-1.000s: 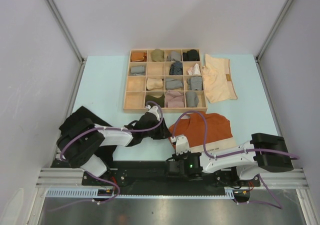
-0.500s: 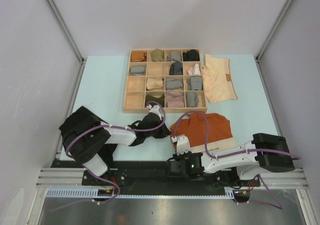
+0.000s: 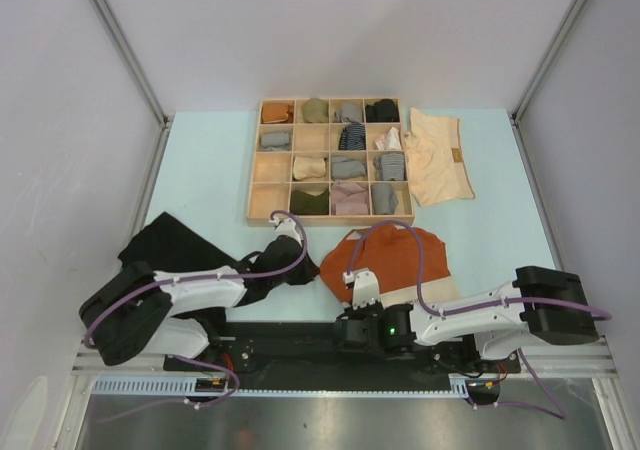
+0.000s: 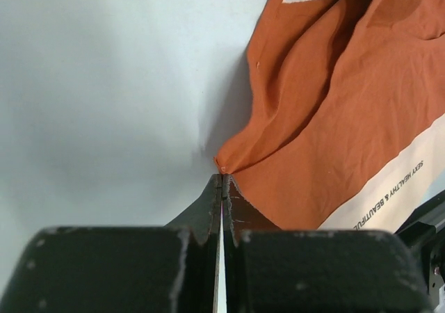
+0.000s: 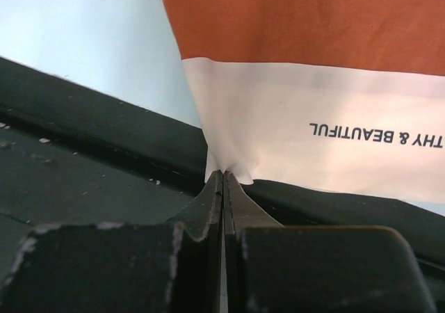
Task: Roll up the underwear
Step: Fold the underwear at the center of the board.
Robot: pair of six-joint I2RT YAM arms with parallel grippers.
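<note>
Left jaws were shut on the orange underwear (image 4: 313, 111) edge, right jaws on its waistband (image 5: 278, 118), probably to stretch it flat.

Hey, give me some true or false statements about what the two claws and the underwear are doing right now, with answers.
1. The left claw is shut on an edge of the orange underwear. True.
2. The right claw hangs open. False: it pinches that pair's white waistband.
3. The cream underwear lies right of the wooden tray. True.
4. The orange underwear is fully rolled. False: it lies spread out, rumpled.
</note>
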